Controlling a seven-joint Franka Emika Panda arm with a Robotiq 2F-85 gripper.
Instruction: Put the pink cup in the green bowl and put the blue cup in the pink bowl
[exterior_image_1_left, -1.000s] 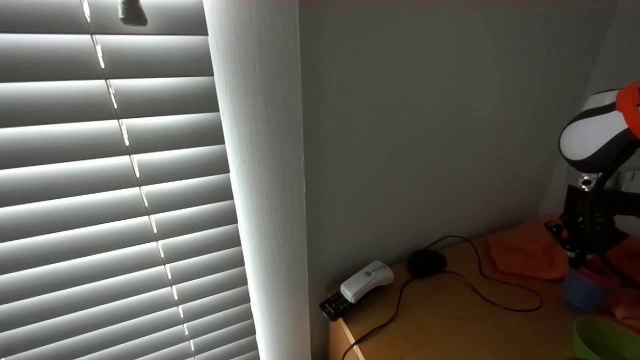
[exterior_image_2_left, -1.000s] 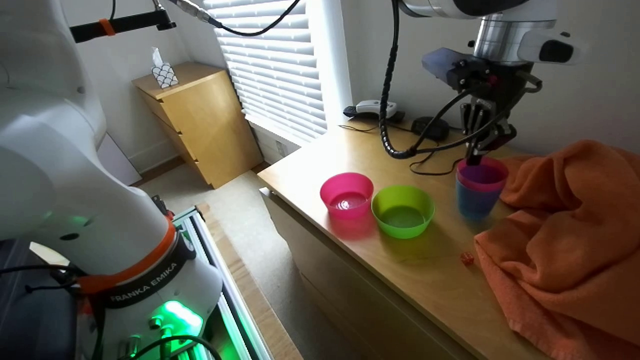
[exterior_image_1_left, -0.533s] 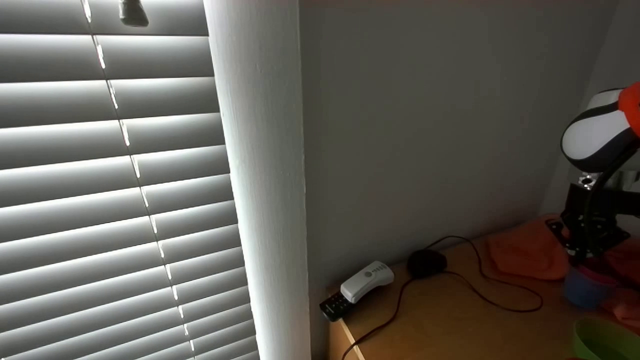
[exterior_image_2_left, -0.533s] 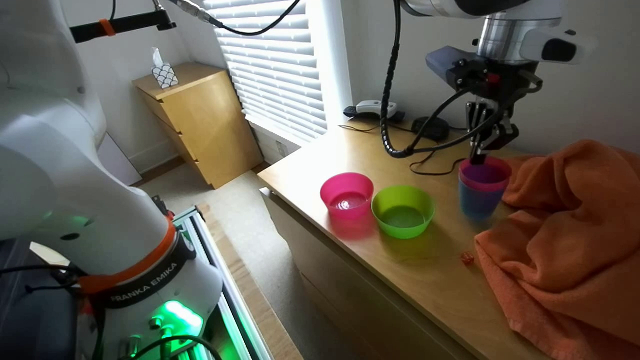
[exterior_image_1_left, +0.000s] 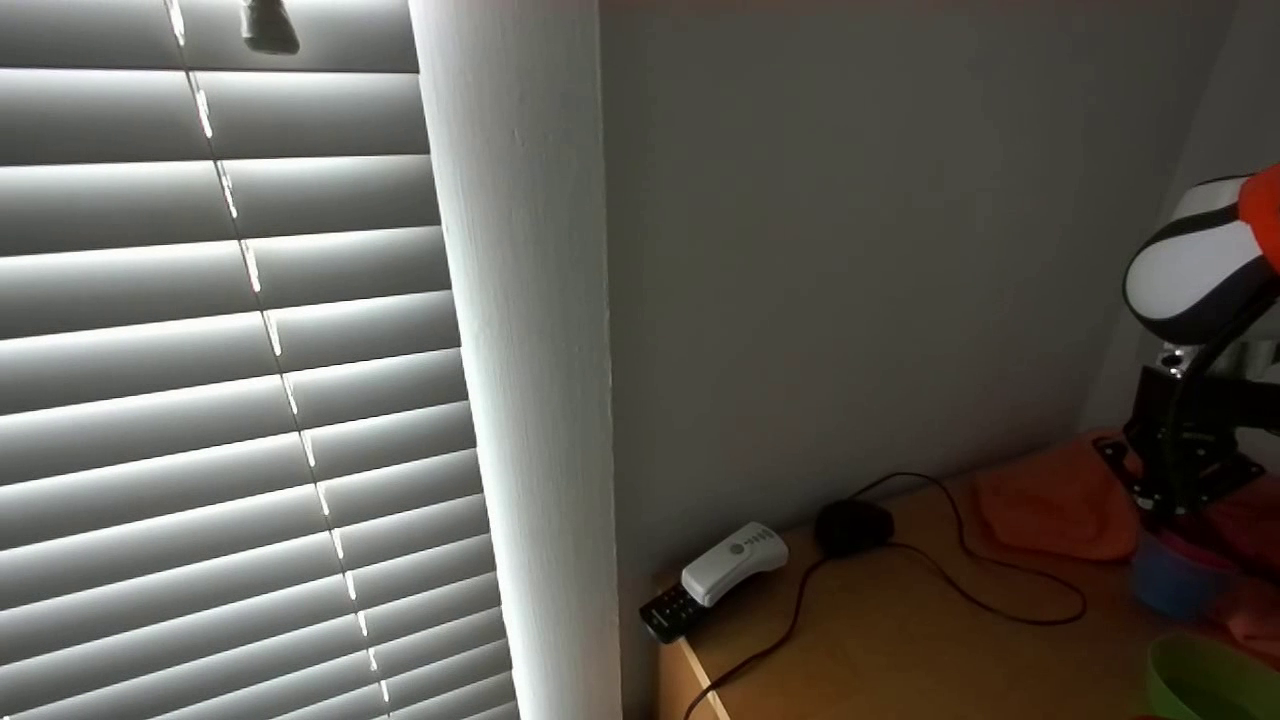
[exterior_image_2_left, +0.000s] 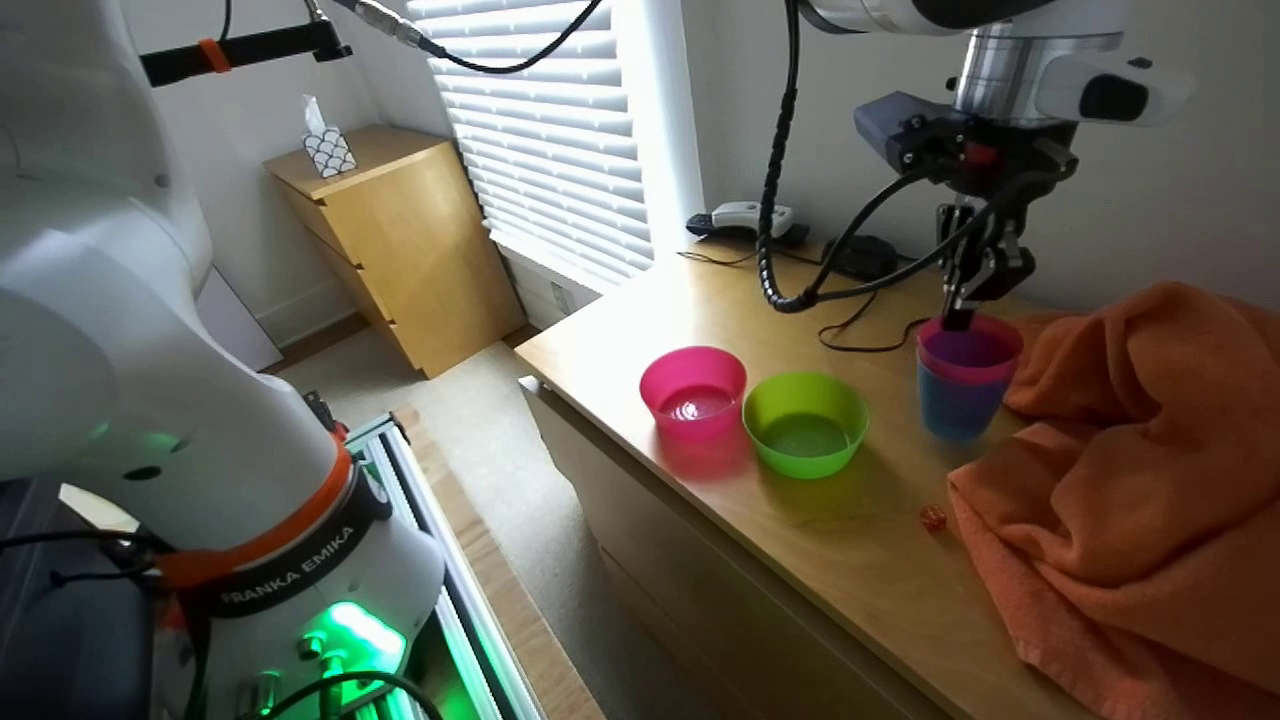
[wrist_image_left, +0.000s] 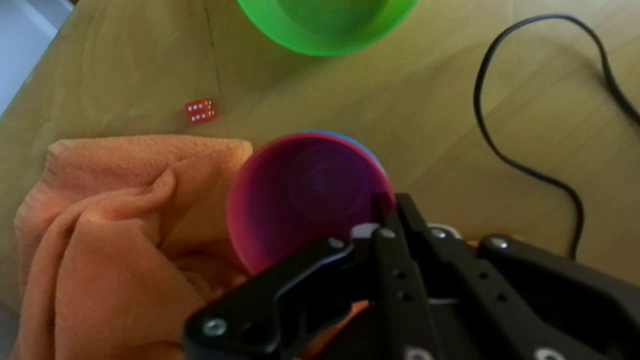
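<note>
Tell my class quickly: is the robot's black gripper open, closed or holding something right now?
Black two-fingered gripper: closed, holding the round pink plastic cup by its rim.

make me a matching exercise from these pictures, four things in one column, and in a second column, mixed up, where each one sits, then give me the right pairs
Things
1. pink cup
2. red die
3. pink bowl
4. tissue box

Places
A. on the separate wooden cabinet
B. nested inside the blue cup
C. beside the green bowl
D. on the tabletop, just off the orange cloth

Right pairs: 1-B, 2-D, 3-C, 4-A
</note>
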